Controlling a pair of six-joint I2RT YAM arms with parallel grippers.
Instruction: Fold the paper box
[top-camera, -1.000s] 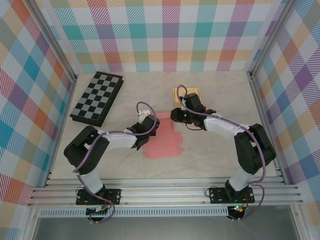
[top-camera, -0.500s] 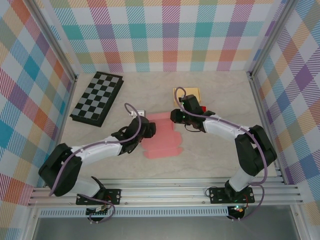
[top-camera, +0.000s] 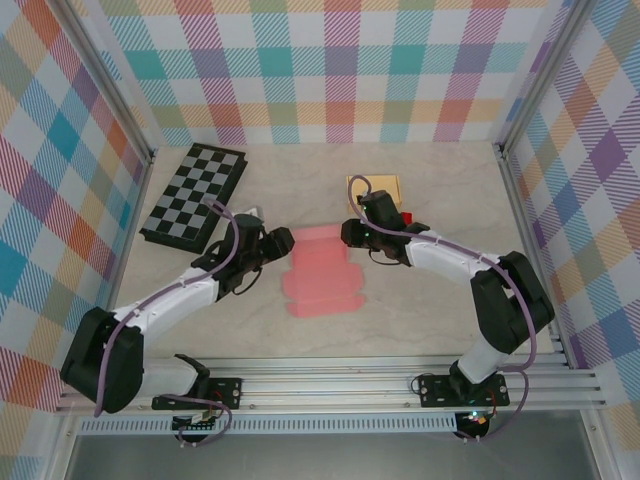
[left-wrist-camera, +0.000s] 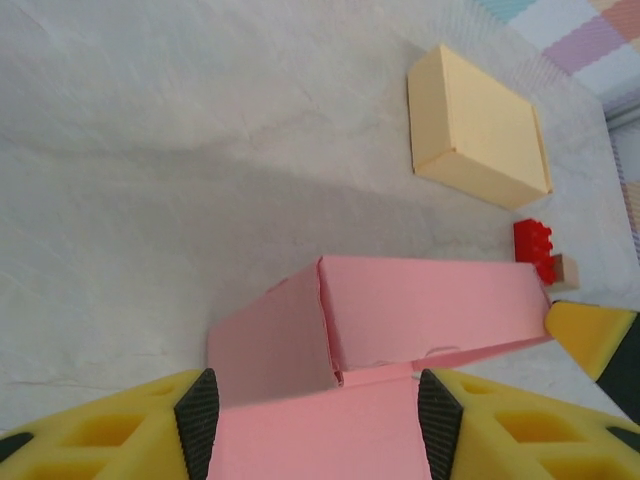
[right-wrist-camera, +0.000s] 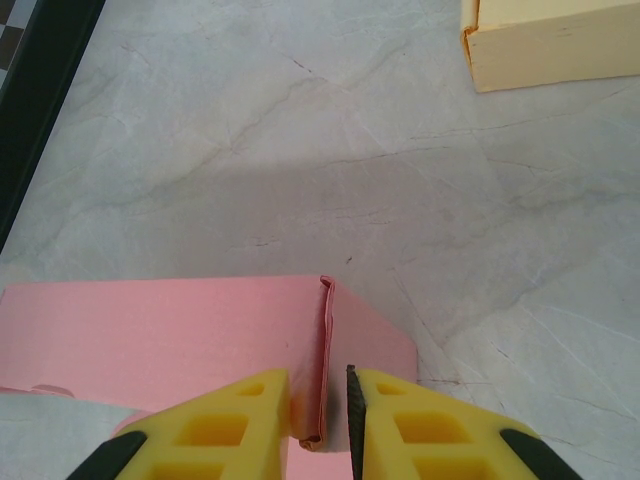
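Observation:
The pink paper box (top-camera: 325, 285) lies partly folded in the middle of the table, one long wall raised. My right gripper (top-camera: 350, 235) is at its far right corner. In the right wrist view its jaws (right-wrist-camera: 320, 375) stand slightly open around the raised corner of the box (right-wrist-camera: 150, 330). My left gripper (top-camera: 272, 245) sits just left of the box's far left corner. In the left wrist view it (left-wrist-camera: 318, 425) is open, its pads wide apart above the box's flat panel, facing the raised corner of the box (left-wrist-camera: 420, 310).
A tan closed box (top-camera: 373, 187) sits behind the pink one, with a small red brick (top-camera: 405, 217) to its right. A folded chessboard (top-camera: 195, 195) lies at the back left. Metal rails and checked walls bound the table.
My left gripper has pulled back leftward off the pink box, its arm stretching out. The box has stayed in place. The right gripper has stayed in place.

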